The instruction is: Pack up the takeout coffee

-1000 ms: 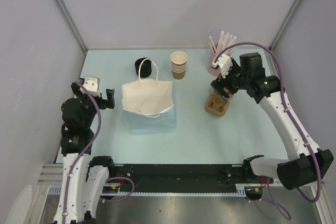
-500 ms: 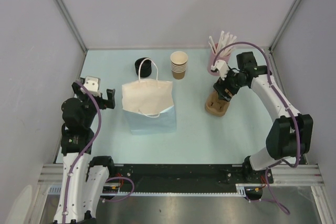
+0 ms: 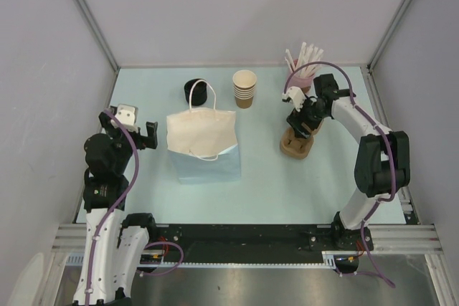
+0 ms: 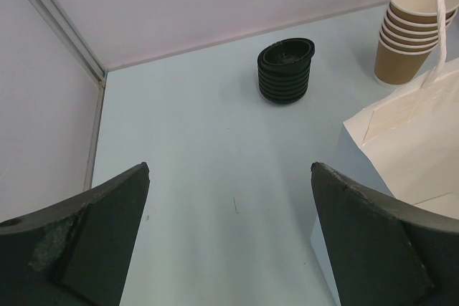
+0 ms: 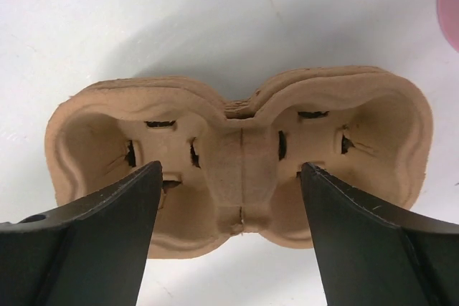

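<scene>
The lidded takeout coffee is out of view in every frame. A brown moulded two-cup carrier [image 3: 295, 146] lies right of centre on the table, and it fills the right wrist view [image 5: 240, 141]. My right gripper [image 3: 301, 125] is open just above the carrier, its fingers [image 5: 107, 227] straddling the middle ridge, holding nothing. My left gripper [image 3: 147, 136] is open and empty at the left, beside a white paper bag [image 3: 202, 137]. In the left wrist view [image 4: 229, 177] its jaws stand wide over bare table.
A stack of lidless brown cups [image 3: 244, 88] [image 4: 416, 34] and a stack of black lids [image 3: 196, 91] [image 4: 285, 71] stand behind the bag [image 4: 409, 134]. A pink cup of white sticks [image 3: 294, 89] stands at the back right, close to my right wrist.
My right arm has swung its elbow inward, and its gripper has come down and stayed over the carrier. The left arm has not moved.
</scene>
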{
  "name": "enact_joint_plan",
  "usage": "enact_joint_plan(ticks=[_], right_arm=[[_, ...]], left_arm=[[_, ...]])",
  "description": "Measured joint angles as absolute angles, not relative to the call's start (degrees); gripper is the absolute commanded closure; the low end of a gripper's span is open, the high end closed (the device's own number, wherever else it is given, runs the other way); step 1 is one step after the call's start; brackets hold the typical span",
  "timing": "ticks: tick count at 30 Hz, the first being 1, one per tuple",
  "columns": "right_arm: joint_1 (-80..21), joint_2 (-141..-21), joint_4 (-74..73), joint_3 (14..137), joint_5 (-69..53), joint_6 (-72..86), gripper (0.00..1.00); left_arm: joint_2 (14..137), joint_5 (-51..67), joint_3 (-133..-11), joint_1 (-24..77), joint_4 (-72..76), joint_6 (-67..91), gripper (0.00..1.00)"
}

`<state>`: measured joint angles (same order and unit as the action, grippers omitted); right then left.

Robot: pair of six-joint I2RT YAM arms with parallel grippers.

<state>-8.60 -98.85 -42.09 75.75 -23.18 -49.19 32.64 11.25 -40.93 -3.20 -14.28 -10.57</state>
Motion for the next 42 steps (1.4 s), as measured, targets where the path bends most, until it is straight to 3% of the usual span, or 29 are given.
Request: enact_joint_plan(ticks=[11, 17, 23, 29, 42], right_arm=[[-7.3, -100.0, -40.9, 75.7, -23.0, -50.0, 0.24], [-6.0, -101.6, -41.1, 75.7, -23.2, -50.1, 0.34], [-5.7, -101.6, -41.7, 75.7, -25.0, -50.2, 0.65], [-5.7, -101.6, -41.8, 75.7, -25.8, -50.4, 0.76], [-5.6, -96.6, -42.0, 75.7, -26.0, -49.2, 0.77]], left_arm=[[32.7, 11.3, -40.8, -3.2, -14.3, -10.6, 0.00], [32.7, 11.3, -40.8, -3.2, -14.3, -10.6, 0.00], [32.7, 11.3, -40.8, -3.3, -14.3, -10.6, 0.00], [32.7, 11.4, -40.8, -3.3, -14.3, -10.6, 0.00], [32.8, 11.4, -40.8, -3.4, -14.3, -10.6, 0.00]])
